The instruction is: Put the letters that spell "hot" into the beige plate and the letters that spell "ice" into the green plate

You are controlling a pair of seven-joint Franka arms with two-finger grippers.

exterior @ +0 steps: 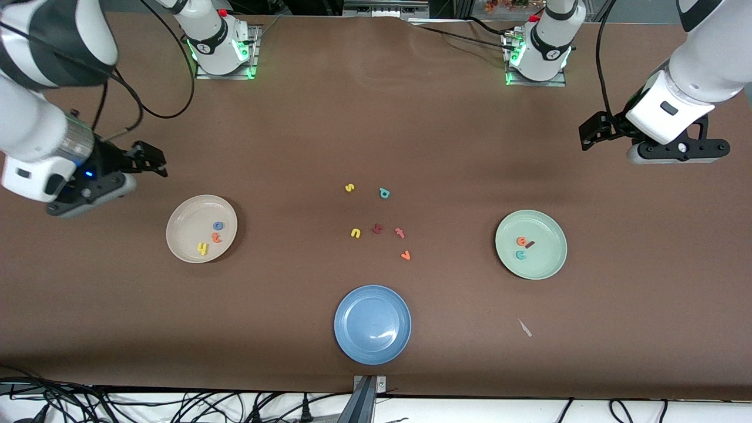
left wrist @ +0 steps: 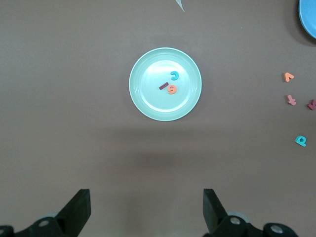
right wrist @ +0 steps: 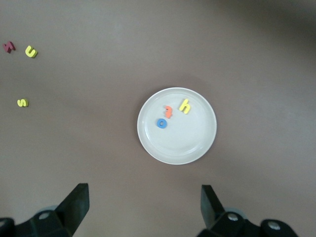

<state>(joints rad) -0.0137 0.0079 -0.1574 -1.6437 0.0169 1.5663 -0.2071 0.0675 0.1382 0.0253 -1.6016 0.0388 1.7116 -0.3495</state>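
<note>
Your h, o, t sit in the beige plate, lower left; i, c, e apparently in the green plate, lower right. Left claw and right claw hang spread wide, empty, above the worktop.

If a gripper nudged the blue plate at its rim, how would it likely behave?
The blue plate would probably slide, not tip: it is shallow and sits flat on the table. Its glossy highlight suggests a hard, smooth surface, likely slippery to pinch. It holds nothing, so it may move easily.
</note>
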